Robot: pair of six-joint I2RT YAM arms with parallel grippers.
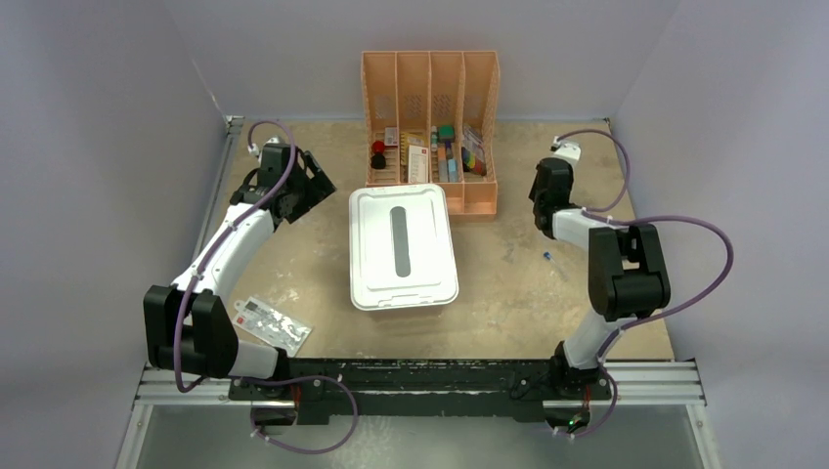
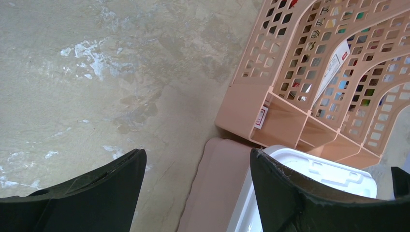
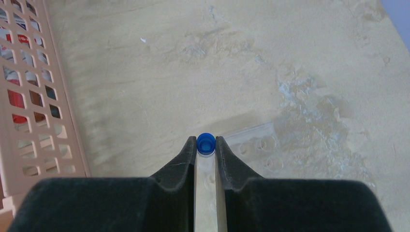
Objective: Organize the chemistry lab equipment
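Black-fingered left end effector hangs released beside a lidded white plastic box. Behind it, a peach slotted plastic organizer holds small colourful items. Right end effector clenches a clear blue-capped tube above the surface.

The organizer is placed at the back of the table, a lidded box just before it. A flat packet is laid front left. A tube is gripped between the right jaws.

Even, diffuse light, faint shadows; the right hand looms dark and soft-focused.
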